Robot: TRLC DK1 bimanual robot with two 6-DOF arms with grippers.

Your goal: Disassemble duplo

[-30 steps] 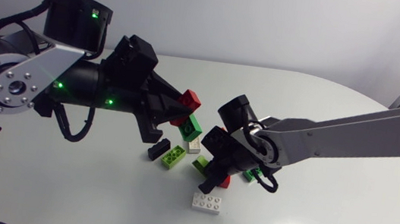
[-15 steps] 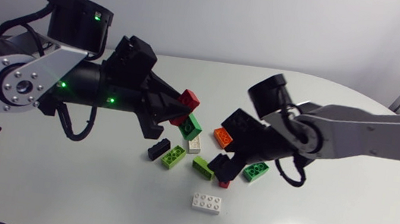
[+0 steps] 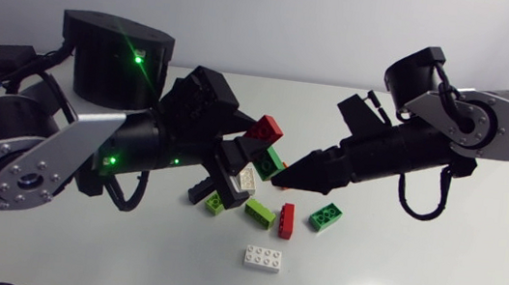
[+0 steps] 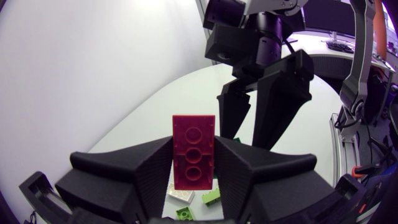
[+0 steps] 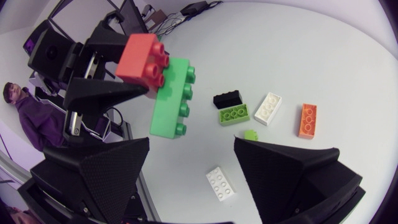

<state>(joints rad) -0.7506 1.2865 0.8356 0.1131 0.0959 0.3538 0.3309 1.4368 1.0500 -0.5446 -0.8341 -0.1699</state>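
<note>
**A:** What does the left gripper [image 3: 250, 140] have?

**B:** It is clenched on a red brick [image 4: 193, 151], with a finger against each long side, up above the table [image 3: 153, 259]. A green brick [image 5: 171, 98] is joined to the red one's studded side, out past the fingertips.

**A:** And the right gripper [image 5: 193, 146]?

**B:** Released, with its fingers spread wide. The joined pair sits just ahead of it and touches neither finger.

**A:** What's down on the table?

**B:** Loose pieces. From the left there is a black brick [image 3: 200, 192] just beside a lime brick [image 3: 220, 203], then a cream brick [image 3: 246, 182], a second red brick [image 3: 286, 219] and a loose green brick [image 3: 326, 216]. A white brick [image 3: 263, 258] lies apart at the front. An orange brick [image 5: 308, 119] lies ahead of the right gripper's fingers.
</note>
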